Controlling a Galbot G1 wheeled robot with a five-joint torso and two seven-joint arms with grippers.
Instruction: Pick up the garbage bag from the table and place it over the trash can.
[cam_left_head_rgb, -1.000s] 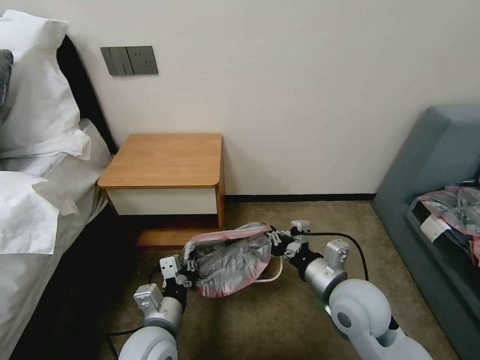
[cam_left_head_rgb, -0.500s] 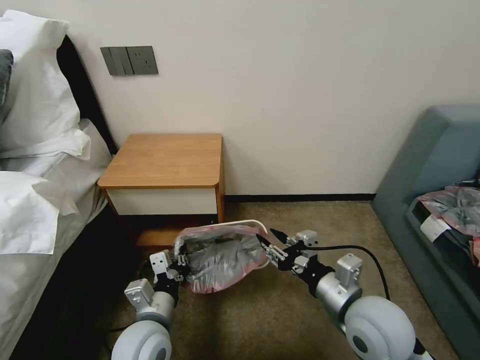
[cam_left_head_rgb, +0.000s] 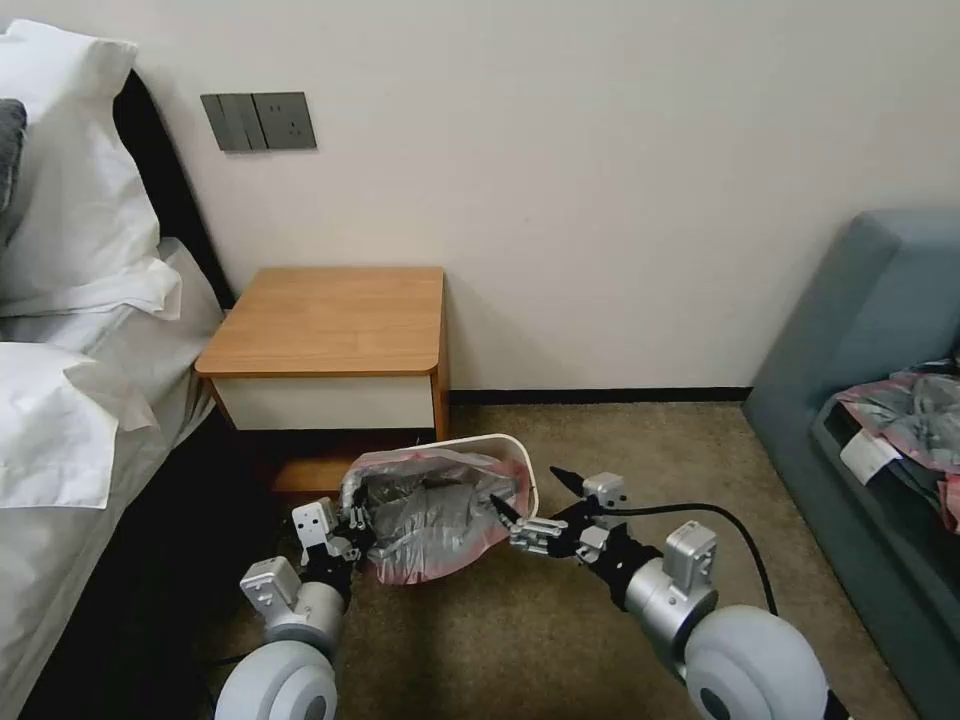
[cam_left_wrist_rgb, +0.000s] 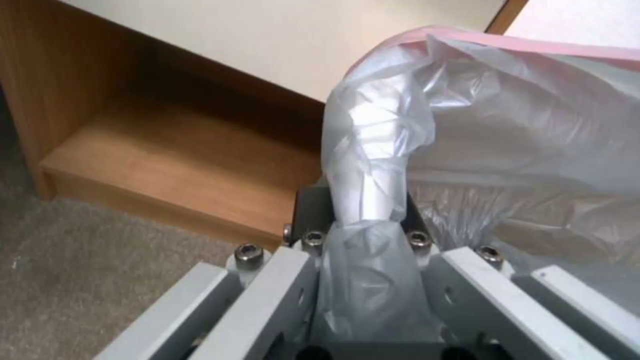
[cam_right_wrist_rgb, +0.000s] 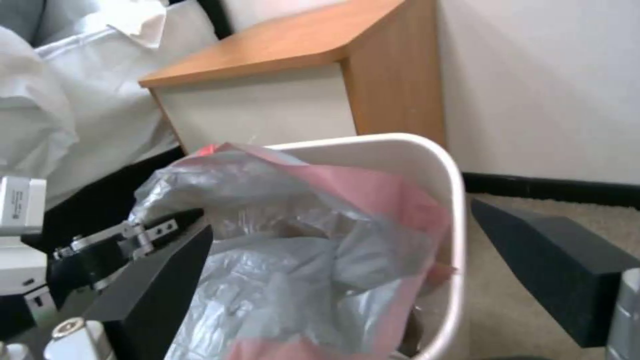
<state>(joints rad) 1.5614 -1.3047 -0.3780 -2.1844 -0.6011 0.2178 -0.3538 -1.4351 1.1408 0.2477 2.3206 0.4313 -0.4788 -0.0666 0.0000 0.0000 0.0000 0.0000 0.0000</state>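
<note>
The garbage bag (cam_left_head_rgb: 430, 515), wrinkly grey plastic with a pink rim, lies crumpled in the mouth of the white trash can (cam_left_head_rgb: 528, 470) on the carpet in front of the table (cam_left_head_rgb: 330, 320). The can's far and right rim is bare. My left gripper (cam_left_head_rgb: 352, 532) is shut on the bag's left edge; the left wrist view shows the plastic (cam_left_wrist_rgb: 373, 150) pinched between its fingers. My right gripper (cam_left_head_rgb: 528, 492) stands open at the can's right rim, one finger (cam_right_wrist_rgb: 160, 290) inside over the bag (cam_right_wrist_rgb: 300, 240), the other outside the can (cam_right_wrist_rgb: 447, 170).
A bed with white pillows (cam_left_head_rgb: 60, 400) runs along the left. A blue-grey sofa (cam_left_head_rgb: 880, 300) on the right holds a pink-and-grey plastic bundle (cam_left_head_rgb: 910, 410). Bare carpet (cam_left_head_rgb: 620, 440) lies between table and sofa.
My right gripper has let go of the bag's rim, opened and drawn back a little. The bag has sagged into the can, whose white right rim now shows. The left arm shifted slightly left.
</note>
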